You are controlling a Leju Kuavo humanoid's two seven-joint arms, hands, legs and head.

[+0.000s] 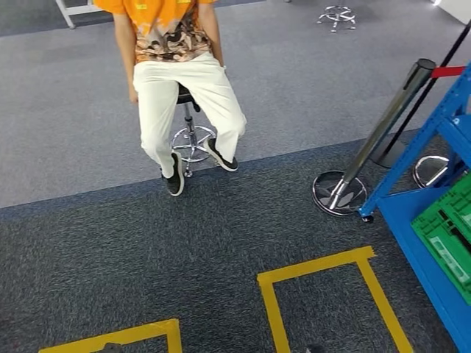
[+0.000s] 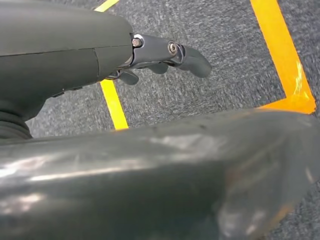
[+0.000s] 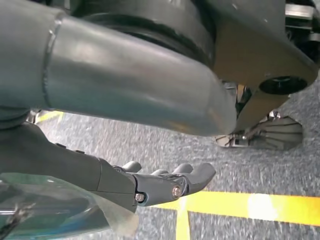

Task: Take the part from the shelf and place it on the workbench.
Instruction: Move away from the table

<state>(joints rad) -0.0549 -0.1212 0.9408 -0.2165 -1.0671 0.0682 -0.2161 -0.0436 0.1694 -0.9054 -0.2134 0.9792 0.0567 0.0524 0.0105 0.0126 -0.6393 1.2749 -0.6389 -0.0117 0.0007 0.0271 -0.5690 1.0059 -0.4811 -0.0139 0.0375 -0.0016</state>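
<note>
Two hands, both hanging low over the carpet and carrying nothing. Left hand (image 2: 166,55): fingers (image 2: 190,59) extended and slightly apart, nothing between them, above grey carpet (image 2: 226,60) marked with yellow tape (image 2: 281,50). Right hand (image 3: 166,182): fingers (image 3: 196,175) likewise stretched out and loose, empty, above the same carpet and a yellow line.

One blue shelf (image 1: 427,220), at the right edge of the head view, only its corner in sight. One green crate (image 1: 450,228) on its lower level; the part presumably sits in or near it, though the part itself cannot be made out from this angle.

One seated person (image 1: 177,81) on a stool (image 1: 190,136), orange top, white trousers, well apart from the shelf. One chrome barrier post (image 1: 377,132), leaning in the picture, its round base just beside the shelf's foot. Two yellow floor boxes taped near the robot's feet.

Progress, as judged: nothing taken yet. Robot not squared up to the shelf; approach, reach, grasp, carry to the table and set-down all remain.
</note>
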